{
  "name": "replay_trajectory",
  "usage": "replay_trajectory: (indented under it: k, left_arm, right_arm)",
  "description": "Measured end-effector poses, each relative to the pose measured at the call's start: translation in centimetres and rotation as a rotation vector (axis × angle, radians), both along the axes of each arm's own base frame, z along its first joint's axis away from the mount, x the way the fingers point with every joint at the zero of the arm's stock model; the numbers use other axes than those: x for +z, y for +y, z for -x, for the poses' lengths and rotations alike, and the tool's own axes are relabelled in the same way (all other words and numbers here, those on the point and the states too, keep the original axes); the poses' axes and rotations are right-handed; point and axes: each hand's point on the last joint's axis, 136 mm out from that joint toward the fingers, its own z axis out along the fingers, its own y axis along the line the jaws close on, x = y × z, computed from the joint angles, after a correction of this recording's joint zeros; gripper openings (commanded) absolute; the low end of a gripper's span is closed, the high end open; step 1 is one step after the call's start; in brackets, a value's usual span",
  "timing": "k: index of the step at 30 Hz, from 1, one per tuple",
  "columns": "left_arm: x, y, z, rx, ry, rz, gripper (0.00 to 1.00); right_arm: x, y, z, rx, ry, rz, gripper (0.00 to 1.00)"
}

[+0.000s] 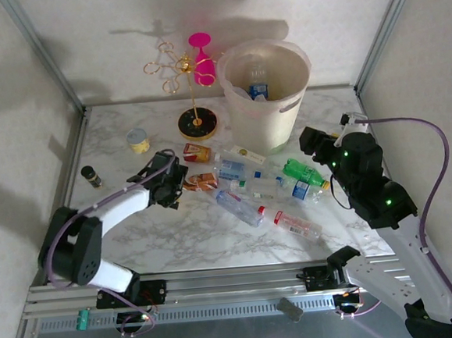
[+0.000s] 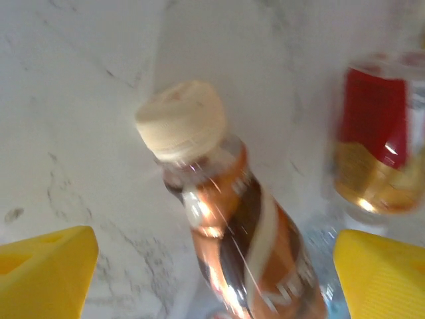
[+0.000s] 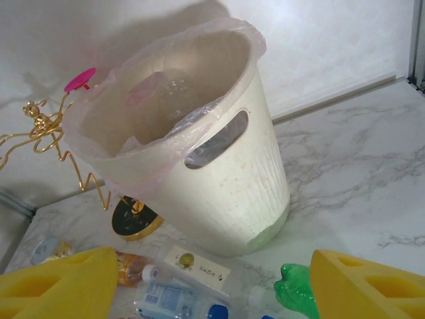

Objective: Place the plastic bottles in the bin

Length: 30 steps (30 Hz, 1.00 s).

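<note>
1. The table [image 1: 176, 235] is white marble with grey veins. Plain pale walls [image 1: 122, 36] close it in on three sides, and a metal rail [image 1: 219, 283] runs along the near edge.
2. The bin [image 1: 265, 123] stands upright at the far middle of the table. A thin liner [image 3: 226, 33] is folded over its rim.
3. Inside the bin lie a blue-labelled bottle [image 1: 258, 90] and, in the right wrist view, a clear bottle [image 3: 169, 93].
4. The other bottles [image 1: 251, 194] lie scattered on the table in front of the bin, between the two arms.
5. The left gripper [image 1: 182, 182] is at the left end of the scatter. Its yellow fingers [image 2: 43, 266] are spread wide on either side of a brown bottle [image 2: 246, 232], which lies on the marble with a gap on each side.
6. A red-labelled bottle [image 2: 375, 133] lies just beyond the brown one.
7. The right gripper [image 1: 314, 142] hangs right of the bin, facing it. Its fingers [image 3: 358, 286] are apart and hold nothing, and a green bottle [image 3: 292, 292] lies on the table well below them.
8. Left of the bin stands a gold stand [image 1: 183, 70] with a pink glass [image 1: 202, 61] on it.
9. A yellow cup [image 1: 137, 140] and a dark vial [image 1: 91, 176] stand near the left edge of the table.
</note>
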Motion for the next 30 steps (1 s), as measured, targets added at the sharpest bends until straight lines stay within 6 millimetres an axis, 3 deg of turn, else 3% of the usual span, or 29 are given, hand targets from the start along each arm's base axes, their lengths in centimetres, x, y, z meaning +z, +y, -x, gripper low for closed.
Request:
replay_trajectory:
  k: [2,6,13,16,22,26,30]
  left_arm:
    - [-1.3,-0.1,-0.1,0.003,0.044,-0.011,0.85]
    - [-1.1,-0.7,-1.6,0.013,0.031,0.000,0.78]
    - [-1.9,-0.4,-1.2,0.031,0.068,-0.007,0.58]
    - [-2.0,-0.4,-1.1,0.034,0.076,-0.009,0.53]
    - [-2.0,-0.1,-1.5,0.053,0.061,0.004,0.41]
    - [-1.7,0.7,-2.6,0.085,0.025,0.020,0.39]
    - [-0.4,2.0,-3.4,0.118,-0.021,0.021,0.34]
  right_arm:
    - [0.0,-0.1,-0.1,-0.003,0.000,0.009,0.76]
    - [0.0,-0.3,-0.1,-0.009,-0.004,0.030,0.76]
    - [0.0,-0.2,-0.1,-0.003,-0.006,0.046,0.76]
    - [0.0,-0.2,-0.1,-0.002,-0.006,0.048,0.76]
    - [0.0,0.0,0.1,0.013,-0.006,0.042,0.76]
    - [0.1,0.2,0.3,0.031,-0.007,0.035,0.76]
    - [0.3,0.6,0.4,0.056,-0.006,0.027,0.77]
